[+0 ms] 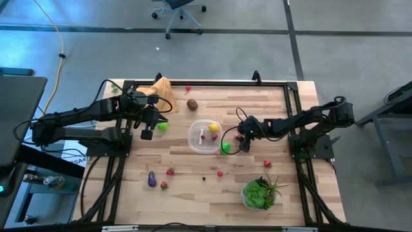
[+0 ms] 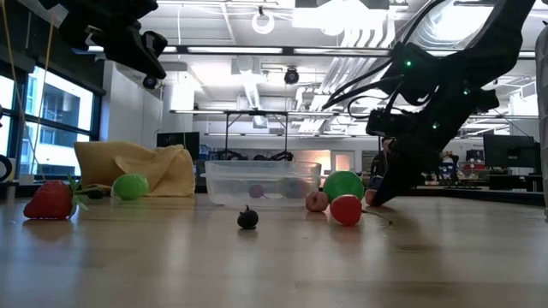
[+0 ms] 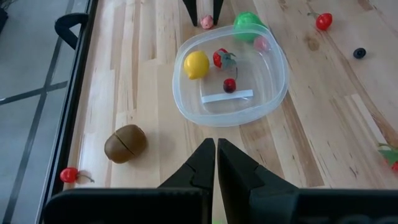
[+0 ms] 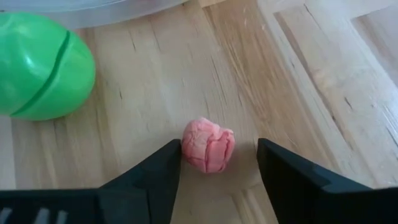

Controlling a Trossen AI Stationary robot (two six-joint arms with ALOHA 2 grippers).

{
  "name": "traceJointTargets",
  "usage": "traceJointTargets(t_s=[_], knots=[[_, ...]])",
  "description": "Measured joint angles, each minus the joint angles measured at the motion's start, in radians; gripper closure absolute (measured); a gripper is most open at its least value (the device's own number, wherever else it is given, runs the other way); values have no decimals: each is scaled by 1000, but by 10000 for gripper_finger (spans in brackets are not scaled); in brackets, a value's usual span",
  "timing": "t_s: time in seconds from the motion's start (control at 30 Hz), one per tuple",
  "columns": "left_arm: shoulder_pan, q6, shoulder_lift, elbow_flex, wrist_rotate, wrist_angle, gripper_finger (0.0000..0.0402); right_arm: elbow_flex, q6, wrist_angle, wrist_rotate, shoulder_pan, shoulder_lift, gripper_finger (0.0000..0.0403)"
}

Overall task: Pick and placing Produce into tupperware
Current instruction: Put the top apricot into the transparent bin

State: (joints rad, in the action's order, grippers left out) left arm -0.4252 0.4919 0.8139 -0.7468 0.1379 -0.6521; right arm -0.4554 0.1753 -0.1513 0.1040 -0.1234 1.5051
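Note:
The clear round tupperware [image 1: 205,137] [image 3: 231,93] stands mid-table and holds a yellow lemon [image 3: 196,65], a strawberry [image 3: 222,58] and a small dark red berry [image 3: 229,85]. My right gripper [image 1: 243,140] [image 4: 217,152] is low at the table, right of the tupperware. It is open, with its fingers on either side of a small pink berry [image 4: 208,145] that lies on the wood. A green lime [image 4: 40,65] rests beside it. My left gripper [image 1: 147,134] [image 3: 216,146] hovers shut and empty, left of the tupperware and above another lime [image 1: 163,127]. My right gripper has one finger [image 4: 163,169] right against the pink berry's side [image 4: 186,148]; I cannot tell whether it touches. The other finger [image 4: 280,168] stands clear of the berry. The fingers slant down from the table's right, and the berry rests on the table.
A brown kiwi [image 1: 192,104] and an orange-tan cloth [image 1: 164,93] lie toward the far edge. An eggplant [image 1: 152,180], red berries [image 1: 170,171] [image 1: 219,173] [image 1: 267,164] and a dark berry [image 2: 247,218] are scattered nearer. The leafy plant [image 1: 261,193] stands at the near right.

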Motion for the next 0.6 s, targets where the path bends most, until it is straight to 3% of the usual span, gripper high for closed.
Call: traceJointTargets(t_s=[0.33, 0.6], knots=[[0, 0, 0, 0, 0, 0, 392, -1, 0, 0, 0, 0, 1, 273], [0, 0, 0, 0, 0, 0, 392, -1, 3, -4, 0, 0, 1, 294]])
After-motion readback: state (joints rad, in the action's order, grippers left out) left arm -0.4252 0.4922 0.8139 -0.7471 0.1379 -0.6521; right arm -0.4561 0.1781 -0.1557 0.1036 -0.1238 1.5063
